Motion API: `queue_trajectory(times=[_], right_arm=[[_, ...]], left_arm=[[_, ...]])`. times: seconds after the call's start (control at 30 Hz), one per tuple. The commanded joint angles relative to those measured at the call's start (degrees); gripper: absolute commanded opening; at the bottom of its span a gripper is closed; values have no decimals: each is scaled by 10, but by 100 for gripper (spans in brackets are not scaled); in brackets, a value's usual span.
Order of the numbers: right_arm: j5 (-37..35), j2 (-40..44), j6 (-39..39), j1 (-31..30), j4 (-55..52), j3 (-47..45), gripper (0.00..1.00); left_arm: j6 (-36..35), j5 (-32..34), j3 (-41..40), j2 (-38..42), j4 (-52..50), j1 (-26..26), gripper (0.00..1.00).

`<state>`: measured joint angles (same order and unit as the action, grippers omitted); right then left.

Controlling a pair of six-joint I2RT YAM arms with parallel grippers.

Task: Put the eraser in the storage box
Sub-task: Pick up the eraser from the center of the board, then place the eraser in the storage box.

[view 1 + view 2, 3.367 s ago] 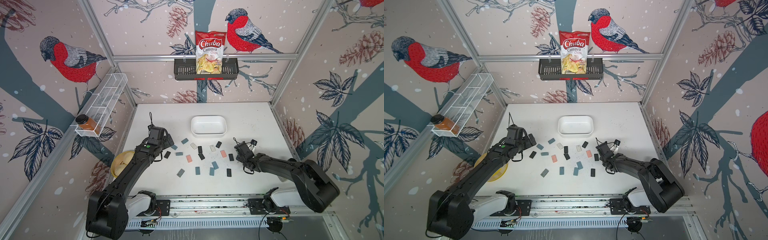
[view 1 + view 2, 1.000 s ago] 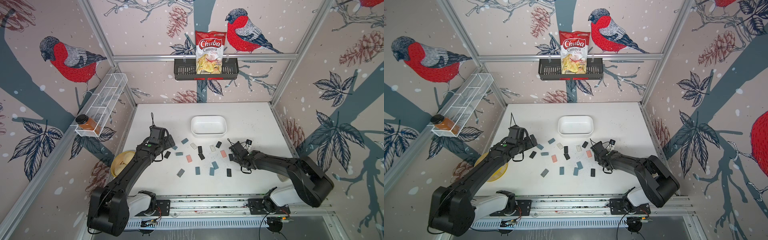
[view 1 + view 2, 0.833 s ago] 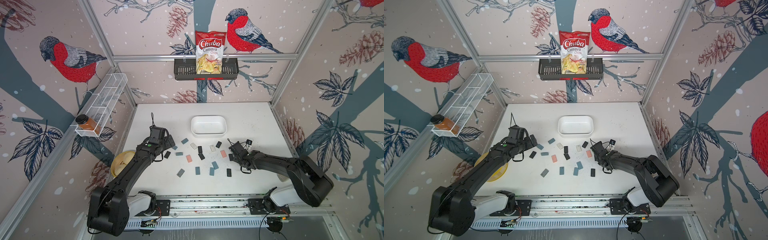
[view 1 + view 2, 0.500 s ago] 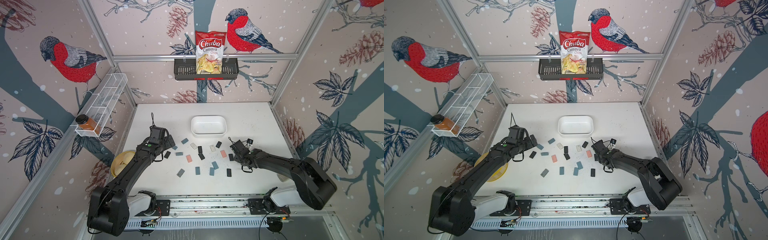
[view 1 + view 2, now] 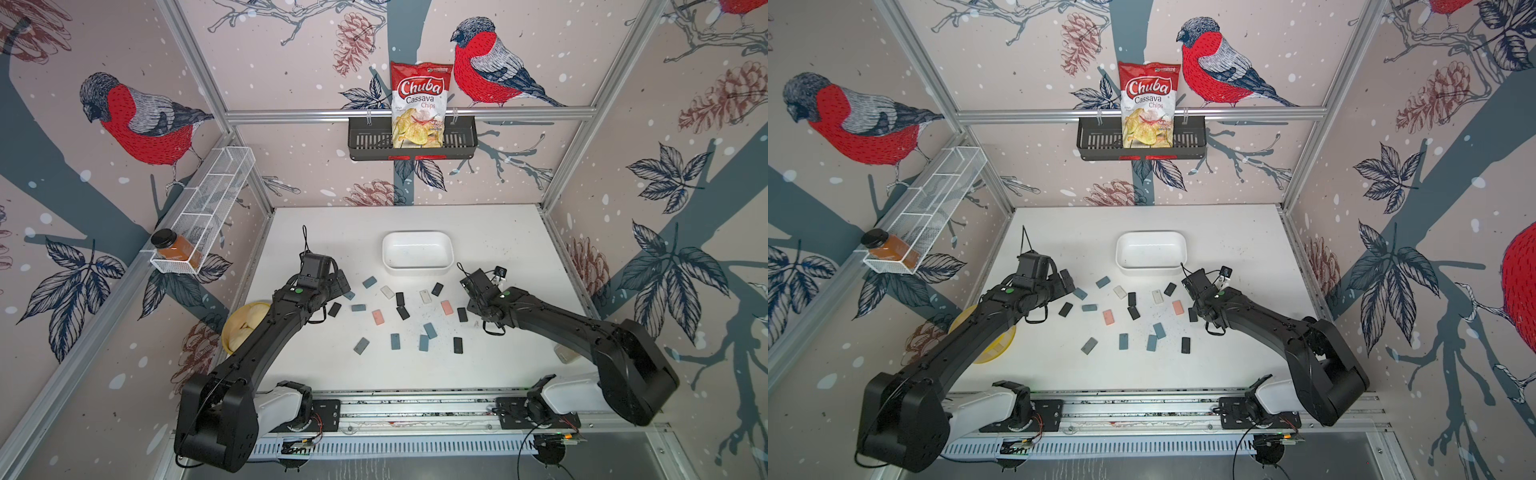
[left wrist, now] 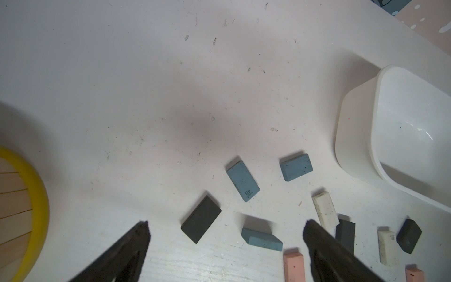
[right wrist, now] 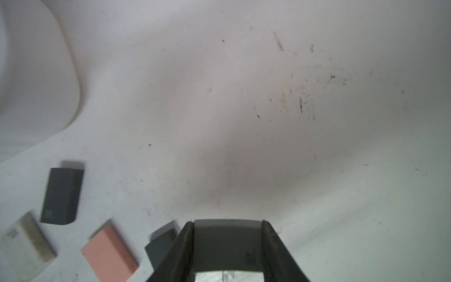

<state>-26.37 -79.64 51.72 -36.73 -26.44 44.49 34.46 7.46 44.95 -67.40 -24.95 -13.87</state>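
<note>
Right pincer (image 7: 228, 222): clamped on dark grey eraser (image 7: 228, 244).
Left pincer (image 6: 225, 223): apart, above loose erasers (image 6: 242, 180).
Carry: lift clear, cross storage box (image 5: 417, 270) rim toward far edge of tabletop (image 5: 498, 232), release low inside.

storage box (image 5: 417, 270): white | eraser (image 7: 228, 244): dark grey | bowl (image 6: 41, 195): yellow

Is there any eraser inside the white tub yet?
No, the storage box shows only its bare white floor in both top views.
</note>
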Motion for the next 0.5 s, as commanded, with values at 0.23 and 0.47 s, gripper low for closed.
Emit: queue_trajectory(times=[0.23, 0.47], right_arm=[[27, -94, -79, -15, -8, 199, 44], [59, -216, -132, -18, -13, 353, 44]], left_arm=[[33, 49, -13, 12, -24, -52, 99], [71, 34, -66, 38, -6, -61, 99]])
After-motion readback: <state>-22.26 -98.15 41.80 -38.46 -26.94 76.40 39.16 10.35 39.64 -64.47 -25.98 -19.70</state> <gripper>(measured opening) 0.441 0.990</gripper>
